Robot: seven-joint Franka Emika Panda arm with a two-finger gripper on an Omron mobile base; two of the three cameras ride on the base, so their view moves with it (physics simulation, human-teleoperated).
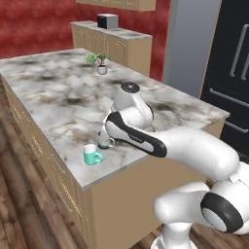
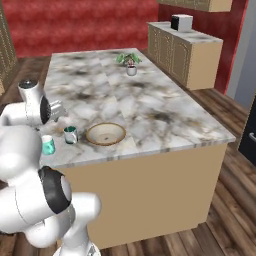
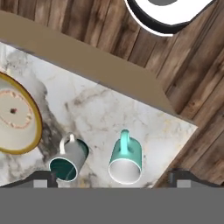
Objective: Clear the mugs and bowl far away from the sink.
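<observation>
Marble counter (image 3: 131, 118), mint mug (image 3: 126, 159) below open jaws

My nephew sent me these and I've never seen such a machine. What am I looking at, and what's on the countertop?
It's a simulated kitchen with a white robot arm on a driving base. Two pictures come from cameras on the base, behind the arm to its left and right. The third looks down from the hand itself. On the marble island stand a teal mug, a mint mug, a tan bowl and a potted plant. The pincer hangs above the mugs, holding nothing.
</observation>
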